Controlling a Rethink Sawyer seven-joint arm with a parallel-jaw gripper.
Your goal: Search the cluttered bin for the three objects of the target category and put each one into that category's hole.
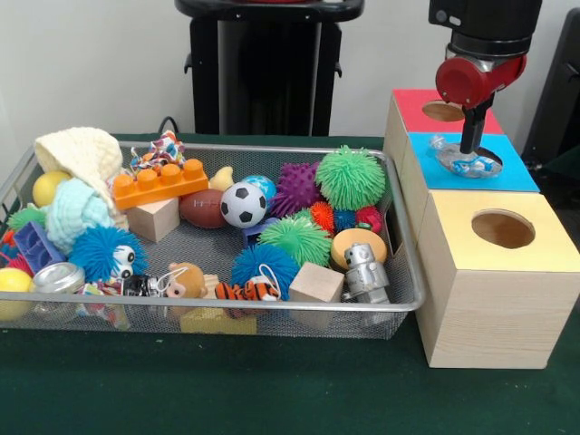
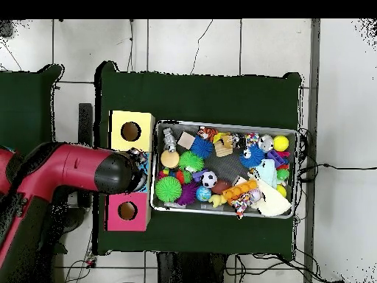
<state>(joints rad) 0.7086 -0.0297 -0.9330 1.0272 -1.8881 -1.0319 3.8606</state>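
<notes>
Three boxes stand in a row beside the large shallow silver wire-mesh bin (image 1: 403,227): a red-topped box (image 1: 426,98), a blue-topped box (image 1: 507,172) and a yellow-topped wooden box (image 1: 544,258). Your front view shows the black gripper (image 1: 471,145) over the blue top, just above a clear plastic object (image 1: 464,161); overhead, the red arm (image 2: 74,171) hides that box. You cannot tell how the fingers stand. The bin (image 2: 297,169) holds a green spiky ball (image 1: 350,177), a small soccer ball (image 1: 243,204) and an orange toy brick (image 1: 160,184).
</notes>
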